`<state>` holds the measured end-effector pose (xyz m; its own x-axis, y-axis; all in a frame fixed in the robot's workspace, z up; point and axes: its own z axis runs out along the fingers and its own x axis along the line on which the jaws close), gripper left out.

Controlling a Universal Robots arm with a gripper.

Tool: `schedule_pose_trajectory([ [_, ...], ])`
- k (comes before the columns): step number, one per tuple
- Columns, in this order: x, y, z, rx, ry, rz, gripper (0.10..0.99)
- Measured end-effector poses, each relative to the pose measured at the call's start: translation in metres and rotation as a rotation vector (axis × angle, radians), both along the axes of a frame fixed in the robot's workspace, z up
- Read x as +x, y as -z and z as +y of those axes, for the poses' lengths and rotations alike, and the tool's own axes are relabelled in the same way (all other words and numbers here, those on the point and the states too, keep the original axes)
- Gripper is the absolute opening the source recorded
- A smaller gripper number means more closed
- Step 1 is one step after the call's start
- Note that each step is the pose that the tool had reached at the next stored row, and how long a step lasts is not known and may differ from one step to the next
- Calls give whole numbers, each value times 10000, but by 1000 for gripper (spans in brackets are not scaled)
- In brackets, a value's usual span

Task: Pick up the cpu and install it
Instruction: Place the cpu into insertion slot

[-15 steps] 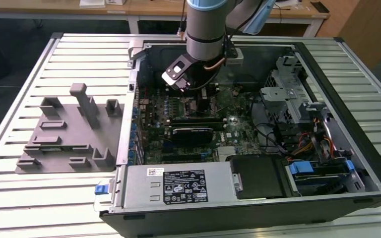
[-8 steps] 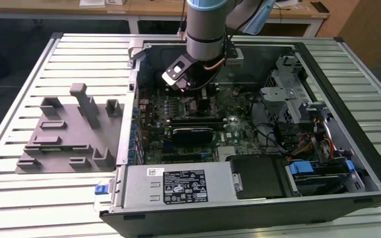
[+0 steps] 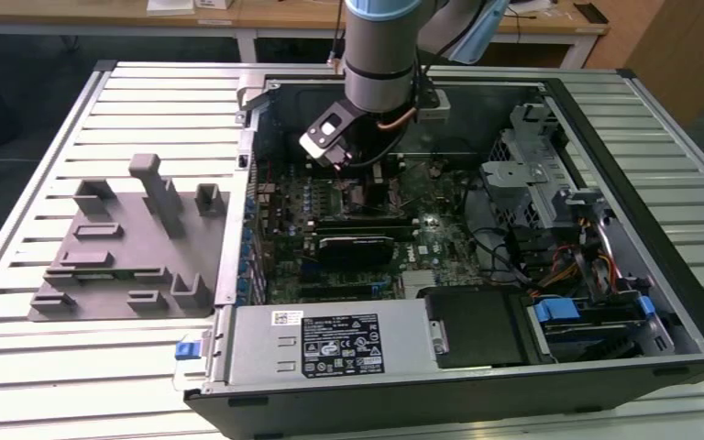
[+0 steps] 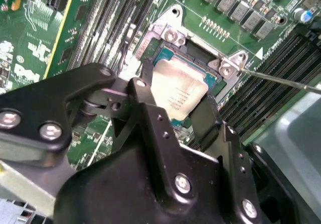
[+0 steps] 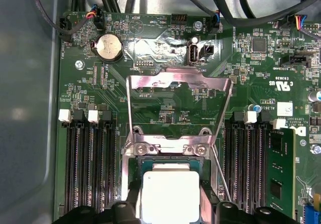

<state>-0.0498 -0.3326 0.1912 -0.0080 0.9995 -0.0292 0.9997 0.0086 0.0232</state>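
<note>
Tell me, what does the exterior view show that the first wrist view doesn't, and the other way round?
Exterior view: the whole open case, the arm reaching into it, and a grey fixture on the table at the exterior view's left. First wrist view: close up, the cpu in the gripper, the raised metal plate beside it, and a coin battery. Shared: the green motherboard with its memory slots.

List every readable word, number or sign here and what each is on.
Only "US", in a white mark on the green board, can be quoted safely.
The label on the metal box: print too small to read.
The cpu: faint lines on top, unreadable.
The green board: otherwise tiny white lettering, too small to read.
The white sticker on it: unreadable.
</note>
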Motion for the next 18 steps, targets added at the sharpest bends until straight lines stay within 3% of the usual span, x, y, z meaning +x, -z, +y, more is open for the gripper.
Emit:
schedule_pose_trajectory([
  [1, 0, 0, 0, 1, 0, 1, 549],
  [2, 0, 0, 0, -1, 0, 3, 612],
  [7, -1, -8, -2, -9, 1, 8, 612],
  [18, -1, -154, -1, -7, 1, 7, 612],
])
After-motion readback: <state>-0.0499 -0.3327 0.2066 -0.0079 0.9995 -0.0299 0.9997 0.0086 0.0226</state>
